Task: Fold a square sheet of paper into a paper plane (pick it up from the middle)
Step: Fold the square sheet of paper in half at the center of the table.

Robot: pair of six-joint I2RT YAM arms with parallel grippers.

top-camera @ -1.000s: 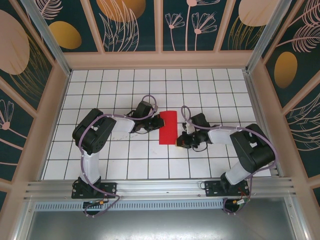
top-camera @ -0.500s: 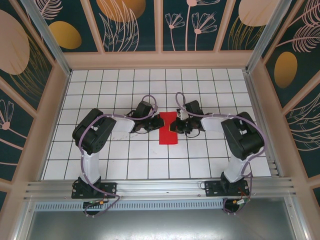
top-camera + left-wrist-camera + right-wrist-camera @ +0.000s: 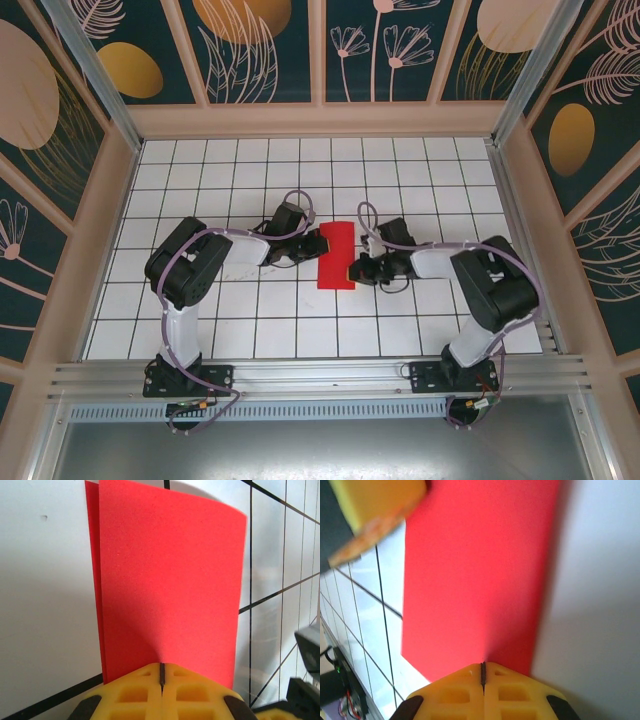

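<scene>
Since a second ago, the right arm [image 3: 495, 290] has swung in from just off the sheet's near right corner. Half a second ago it was over the sheet's middle; now its tip rests at the right edge, nearer the bottom. The left arm [image 3: 185, 270] and the sheet have not shifted.

Table [image 3: 200, 330]: white tiles with a black grid, and patterned walls on three sides.

Both arms are bent low and reach inward from their bases toward the table's centre, one from each side.

The square sheet of paper [image 3: 337, 250] is bright red and lies doubled over as a narrow upright rectangle near the middle of the table, between the two wrists. In the left wrist view the sheet [image 3: 170, 580] shows two layers. The lower layer peeks out as a thin strip along the left side, and the upper layer bows up slightly and casts a shadow. In the right wrist view it [image 3: 480, 570] lies flat and plain.

Left gripper [image 3: 322, 243]: it sits at the sheet's left edge, upper half. Its yellow fingers meet with only a hairline seam between them [image 3: 162, 672], and the paper runs right up to the tips.

Right gripper [image 3: 352, 268]: its fingers are likewise pressed together [image 3: 482, 669], tips at the sheet's edge.

The left gripper most likely pinches the paper; for the right gripper, it cannot be told whether the paper is pinched or only pressed down.
</scene>
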